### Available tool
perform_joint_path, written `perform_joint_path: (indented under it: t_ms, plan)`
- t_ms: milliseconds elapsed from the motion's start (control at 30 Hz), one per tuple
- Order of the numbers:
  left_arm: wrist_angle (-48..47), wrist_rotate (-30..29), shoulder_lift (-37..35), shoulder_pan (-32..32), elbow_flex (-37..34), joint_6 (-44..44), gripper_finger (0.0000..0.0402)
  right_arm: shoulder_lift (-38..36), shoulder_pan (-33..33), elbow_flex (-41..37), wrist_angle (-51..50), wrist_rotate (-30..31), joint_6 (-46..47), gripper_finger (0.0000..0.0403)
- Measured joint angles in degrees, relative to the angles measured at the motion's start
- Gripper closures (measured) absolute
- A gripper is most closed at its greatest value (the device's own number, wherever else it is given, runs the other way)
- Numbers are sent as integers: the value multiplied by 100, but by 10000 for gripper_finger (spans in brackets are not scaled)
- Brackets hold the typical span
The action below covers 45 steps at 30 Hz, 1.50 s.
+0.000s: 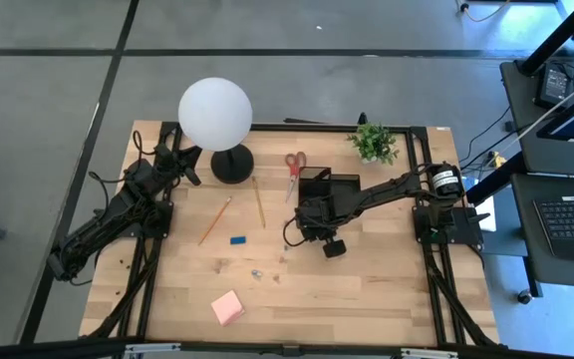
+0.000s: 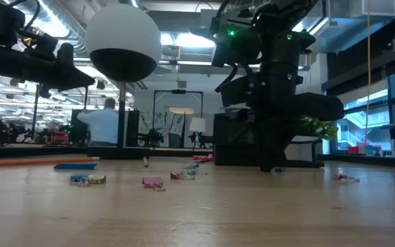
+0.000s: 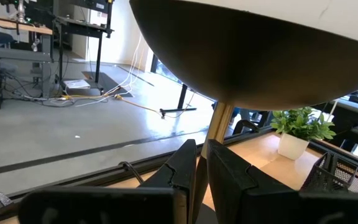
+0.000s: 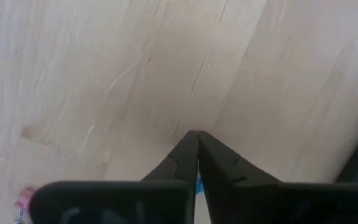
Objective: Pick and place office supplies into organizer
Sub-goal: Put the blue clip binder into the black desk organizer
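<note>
Right wrist view: right claw (image 4: 197, 140) pressed together, tips at a small blue clip on the table (image 4: 104, 74); left claw (image 3: 201, 152) nearly together.

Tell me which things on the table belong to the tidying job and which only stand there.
Job: scissors, two pencils, blue eraser, pink sticky-note pad, small clips, black organizer.
Just there: globe lamp, potted plant.
</note>
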Motion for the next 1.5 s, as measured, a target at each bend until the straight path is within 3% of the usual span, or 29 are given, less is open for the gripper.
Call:
perform_joint_path:
  t_ms: [400, 767, 1200, 1500]
  plan:
    - [0, 5, 0, 2, -1, 3, 368, 0, -3, 0, 36, 103, 121, 322]
    - [0, 5, -1, 1, -1, 7, 368, -1, -11, 2, 51, 189, 671, 225]
    - [0, 5, -1, 1, -1, 7, 368, -2, -8, 0, -31, 157, 3686, 214]
    - [-2, 5, 0, 2, -2, -2, 368, 0, -7, 7, -51, 179, 5150, 214]
